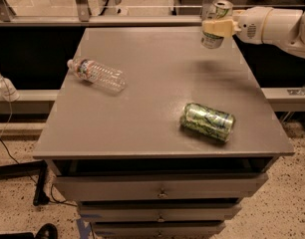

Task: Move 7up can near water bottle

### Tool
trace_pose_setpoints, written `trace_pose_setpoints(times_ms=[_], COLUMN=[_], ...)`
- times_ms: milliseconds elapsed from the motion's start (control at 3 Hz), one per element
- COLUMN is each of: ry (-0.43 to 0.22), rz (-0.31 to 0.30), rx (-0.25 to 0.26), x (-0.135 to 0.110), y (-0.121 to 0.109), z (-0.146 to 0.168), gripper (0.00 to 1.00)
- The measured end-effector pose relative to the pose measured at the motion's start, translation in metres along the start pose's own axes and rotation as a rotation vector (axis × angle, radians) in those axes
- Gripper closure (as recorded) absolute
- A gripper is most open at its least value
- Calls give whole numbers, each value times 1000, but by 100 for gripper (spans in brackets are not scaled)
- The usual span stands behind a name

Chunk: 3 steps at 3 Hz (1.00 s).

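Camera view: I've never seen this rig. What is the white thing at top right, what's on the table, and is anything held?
It is a robot arm ending in a two-finger gripper. One camera looks down on a grey table with drawers. At its far right corner the gripper is shut on the 7up can, upright and apparently lifted off the top. A water bottle lies on its side at the left; a green patterned can lies on its side front right.
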State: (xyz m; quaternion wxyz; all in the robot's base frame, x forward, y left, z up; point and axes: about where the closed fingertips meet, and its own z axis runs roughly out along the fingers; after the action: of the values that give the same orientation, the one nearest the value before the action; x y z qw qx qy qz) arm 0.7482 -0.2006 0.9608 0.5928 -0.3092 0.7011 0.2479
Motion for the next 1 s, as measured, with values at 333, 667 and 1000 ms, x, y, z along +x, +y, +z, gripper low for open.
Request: trace_pose_setpoints(times_ms=[333,667,1000], ry=[2,39,57], rz=[16,14,9], rx=[-164,-312,-431], x=[-2,3,5], y=[67,133,184], z=[15,30,42], gripper=[100,100,100])
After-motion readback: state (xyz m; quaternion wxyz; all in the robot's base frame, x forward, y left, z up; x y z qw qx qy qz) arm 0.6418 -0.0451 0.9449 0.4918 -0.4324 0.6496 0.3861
